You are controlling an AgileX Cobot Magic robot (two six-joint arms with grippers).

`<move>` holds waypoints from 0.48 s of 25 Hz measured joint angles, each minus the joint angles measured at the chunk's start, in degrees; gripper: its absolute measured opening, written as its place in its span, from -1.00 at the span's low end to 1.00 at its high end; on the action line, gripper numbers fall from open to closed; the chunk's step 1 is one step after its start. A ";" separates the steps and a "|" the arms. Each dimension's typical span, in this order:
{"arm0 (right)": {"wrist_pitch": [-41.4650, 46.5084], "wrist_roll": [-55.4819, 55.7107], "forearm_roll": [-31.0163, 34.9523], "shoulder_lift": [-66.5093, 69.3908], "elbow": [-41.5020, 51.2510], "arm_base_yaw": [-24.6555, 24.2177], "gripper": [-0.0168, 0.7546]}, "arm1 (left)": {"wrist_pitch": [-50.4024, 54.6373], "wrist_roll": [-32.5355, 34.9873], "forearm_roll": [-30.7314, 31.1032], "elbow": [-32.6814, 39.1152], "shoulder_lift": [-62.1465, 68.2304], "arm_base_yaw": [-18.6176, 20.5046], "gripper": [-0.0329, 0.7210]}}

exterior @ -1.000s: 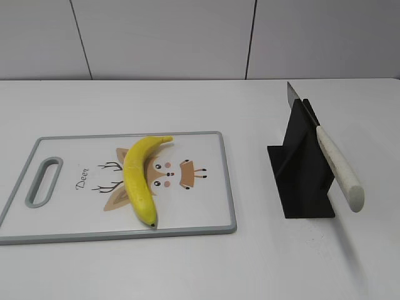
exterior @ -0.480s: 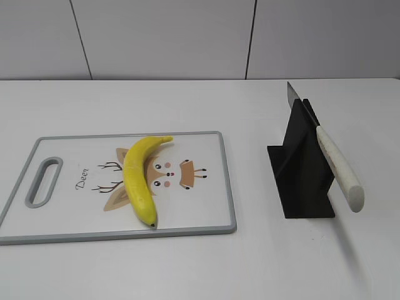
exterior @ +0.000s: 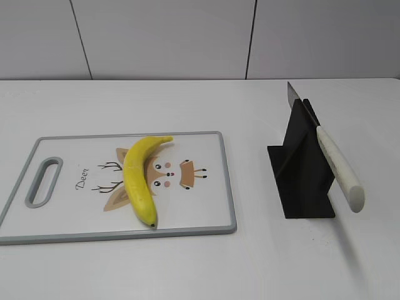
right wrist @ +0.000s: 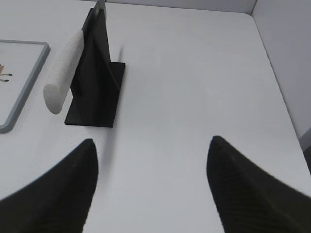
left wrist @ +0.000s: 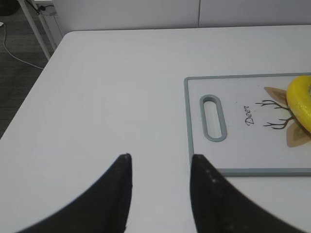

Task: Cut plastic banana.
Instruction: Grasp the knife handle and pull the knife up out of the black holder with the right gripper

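Nearest our wrist cameras, we list 2 grippers. Left gripper (left wrist: pixel 160 167): jaws parted with a narrow gap, nothing between them, hanging above bare table (left wrist: pixel 107 87) just beside the handle end of the cutting board (left wrist: pixel 194 126). Right gripper (right wrist: pixel 151 150): jaws spread wide, empty, hanging above the table on the near side of the knife stand (right wrist: pixel 97 73). Neither arm shows in the exterior view.

Item 3, cutting board (exterior: pixel 225 181): white with a grey rim, a slot handle at its left end and a deer cartoon printed on it, lying flat on the left half of the table.

Item 4, banana (exterior: pixel 139 178): yellow, curved, whole, lying on the board over the deer print, dark tip toward the near edge, stem toward the far edge. We see no cut in it.

Item 5, knife stand (exterior: pixel 302 169): black, upright, on the right half of the table, well apart from the board.

Item 6, knife (exterior: pixel 337 165): pale handle slanting down toward us, blade seated in the stand's slot, its tip poking out at the top.

Progress, as we judge it: nothing done. Left to do: draw the knife from the stand, probably with the right gripper; steady the banana, probably with the left; slice through it on the board.
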 joint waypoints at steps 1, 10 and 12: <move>0.00 0.00 0.00 0.00 0.00 0.00 0.47 | 0.00 0.00 0.01 0.00 0.00 0.00 0.08; -0.05 0.00 2.30 5.67 -2.28 0.00 0.52 | 0.00 0.00 -0.06 0.00 0.00 0.00 -0.13; -0.22 0.00 3.01 9.61 -3.66 0.00 0.53 | 0.00 0.00 -0.06 0.00 0.00 0.00 -0.17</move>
